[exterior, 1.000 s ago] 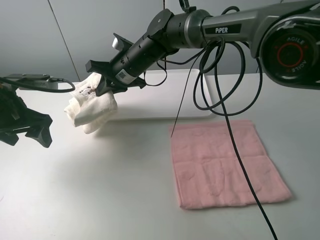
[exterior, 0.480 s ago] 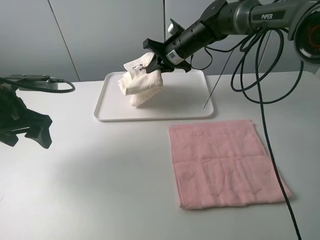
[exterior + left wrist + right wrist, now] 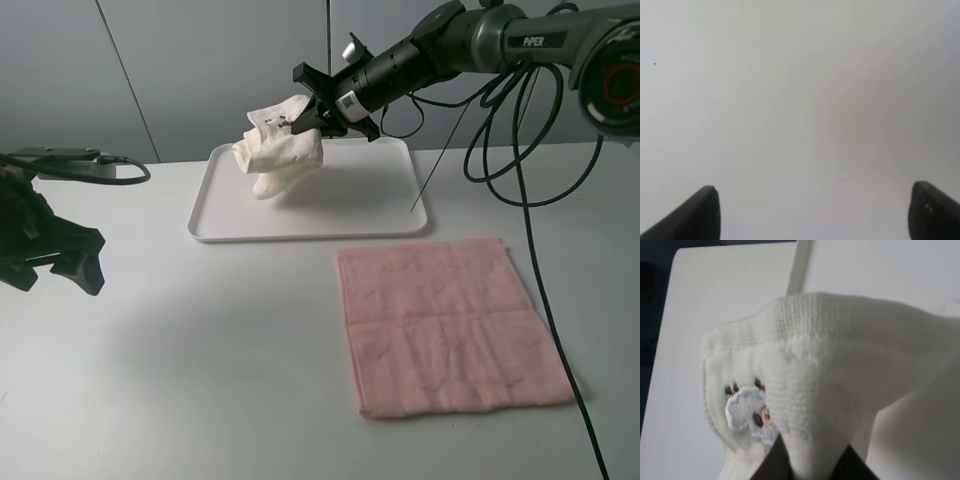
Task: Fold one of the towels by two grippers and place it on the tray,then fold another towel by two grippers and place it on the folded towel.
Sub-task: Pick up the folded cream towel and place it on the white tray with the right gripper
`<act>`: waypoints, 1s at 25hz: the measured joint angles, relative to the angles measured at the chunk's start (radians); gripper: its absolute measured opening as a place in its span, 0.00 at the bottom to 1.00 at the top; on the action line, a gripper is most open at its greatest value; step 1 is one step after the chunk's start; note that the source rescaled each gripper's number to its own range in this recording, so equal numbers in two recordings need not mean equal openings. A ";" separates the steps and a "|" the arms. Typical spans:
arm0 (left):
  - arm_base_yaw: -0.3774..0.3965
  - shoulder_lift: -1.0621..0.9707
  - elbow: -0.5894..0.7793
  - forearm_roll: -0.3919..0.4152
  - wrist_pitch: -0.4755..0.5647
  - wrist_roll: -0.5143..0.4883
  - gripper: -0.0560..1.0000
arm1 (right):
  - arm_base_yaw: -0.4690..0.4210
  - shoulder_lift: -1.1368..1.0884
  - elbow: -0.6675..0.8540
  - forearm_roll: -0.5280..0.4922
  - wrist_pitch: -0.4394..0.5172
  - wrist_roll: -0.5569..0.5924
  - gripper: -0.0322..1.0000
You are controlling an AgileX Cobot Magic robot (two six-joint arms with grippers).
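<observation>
White towel hangs bunched from the right claw, its folds indistinct.

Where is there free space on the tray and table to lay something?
Bare: the right half of the white tray, between the hanging white towel and its right rim; also the table between the left pincer and the pink towel. Crowded: the tray's back left, where the right pincer holds the towel.

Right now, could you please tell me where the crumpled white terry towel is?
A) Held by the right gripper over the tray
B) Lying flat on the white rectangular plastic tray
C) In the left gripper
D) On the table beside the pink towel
A: the right gripper is shut on the white terry towel, which hangs over the white rectangular plastic tray.
</observation>
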 joint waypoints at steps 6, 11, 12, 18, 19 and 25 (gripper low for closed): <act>0.000 0.000 0.000 -0.009 -0.002 0.000 0.97 | 0.000 0.097 -0.087 -0.022 -0.006 0.012 0.13; 0.000 0.000 0.000 -0.013 0.002 0.000 0.97 | 0.000 0.146 -0.089 -0.156 -0.049 0.037 0.13; 0.000 0.000 0.000 -0.013 0.002 0.000 0.97 | 0.000 0.152 -0.090 -0.181 -0.059 0.048 0.13; 0.000 0.000 0.000 -0.014 0.004 0.000 0.97 | 0.000 0.170 -0.093 -0.271 -0.130 0.113 0.13; 0.000 0.000 0.000 -0.014 0.004 0.000 0.97 | 0.000 0.171 -0.093 -0.276 -0.143 0.117 0.13; 0.000 0.000 0.000 -0.015 0.004 0.008 0.97 | -0.002 0.171 -0.093 -0.284 -0.170 0.123 0.37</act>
